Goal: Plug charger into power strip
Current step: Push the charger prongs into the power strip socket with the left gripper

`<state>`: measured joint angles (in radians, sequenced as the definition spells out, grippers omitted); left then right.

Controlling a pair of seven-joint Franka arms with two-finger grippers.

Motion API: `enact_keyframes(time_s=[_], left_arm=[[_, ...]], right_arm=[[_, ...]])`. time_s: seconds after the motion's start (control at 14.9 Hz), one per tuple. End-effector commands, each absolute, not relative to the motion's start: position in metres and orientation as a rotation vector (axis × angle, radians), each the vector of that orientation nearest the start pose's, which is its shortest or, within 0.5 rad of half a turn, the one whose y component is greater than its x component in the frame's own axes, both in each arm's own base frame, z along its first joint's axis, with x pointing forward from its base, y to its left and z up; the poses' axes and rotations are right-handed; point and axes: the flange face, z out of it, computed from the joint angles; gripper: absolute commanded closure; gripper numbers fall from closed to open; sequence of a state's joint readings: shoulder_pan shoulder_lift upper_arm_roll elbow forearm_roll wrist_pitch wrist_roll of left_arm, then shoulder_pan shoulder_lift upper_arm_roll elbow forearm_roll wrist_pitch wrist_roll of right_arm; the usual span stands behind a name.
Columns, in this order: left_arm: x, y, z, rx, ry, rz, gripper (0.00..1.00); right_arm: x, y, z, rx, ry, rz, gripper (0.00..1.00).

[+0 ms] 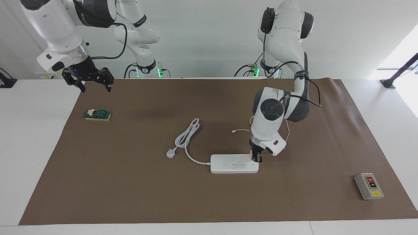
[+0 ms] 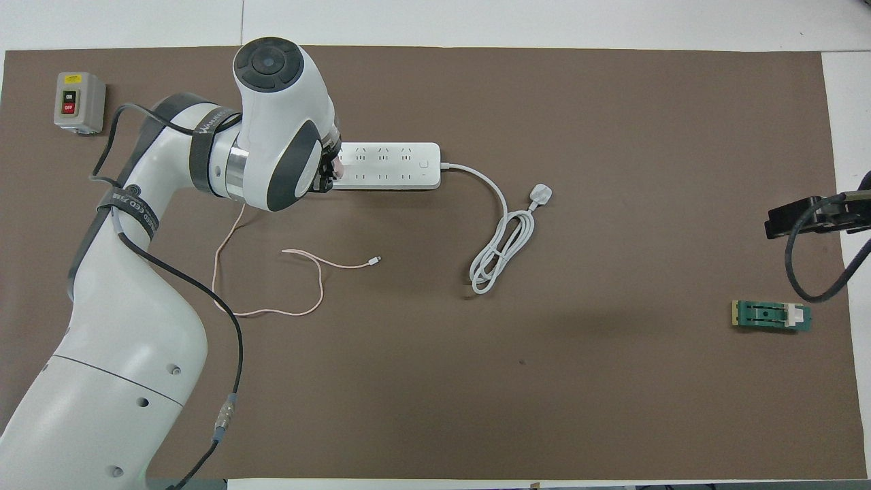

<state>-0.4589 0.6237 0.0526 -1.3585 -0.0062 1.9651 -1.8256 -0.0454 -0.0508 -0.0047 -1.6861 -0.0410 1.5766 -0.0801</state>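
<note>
The power strip (image 1: pixel 234 164) meets the left gripper (image 1: pixel 256 158), fingers apparently clamping the charger (image 1: pixel 251 156); the right gripper (image 1: pixel 93 81) waits, fingers spread.

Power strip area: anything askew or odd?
Nothing stands out. The left gripper holds the charger on the end of the power strip, which lies flat. The charger's cable trails loose on the mat. The right gripper waits, open.

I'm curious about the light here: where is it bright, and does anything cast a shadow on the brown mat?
Facing view: strong daylight washes out the corner at the left arm's end; a soft dark patch lies on the mat near the robots. Overhead view: a similar faint shadow sits beside the green block; the power strip shows clearly, without glare.
</note>
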Motion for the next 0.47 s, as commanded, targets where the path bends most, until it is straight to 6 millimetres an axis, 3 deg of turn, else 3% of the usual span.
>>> enact_keyframes(time_s=[0.0, 0.4], left_arm=[[0.6644, -0.2974, 0.3551, -2.365, -2.044, -0.044, 1.00], [0.6638, -0.2965, 0.3486, -2.373, -2.047, -0.051, 1.00]], right_arm=[[0.5325, -0.0313, 0.6026, -3.153, -0.073, 0.101, 0.00], [0.5325, -0.0313, 0.6026, -3.153, -0.073, 0.101, 0.00]])
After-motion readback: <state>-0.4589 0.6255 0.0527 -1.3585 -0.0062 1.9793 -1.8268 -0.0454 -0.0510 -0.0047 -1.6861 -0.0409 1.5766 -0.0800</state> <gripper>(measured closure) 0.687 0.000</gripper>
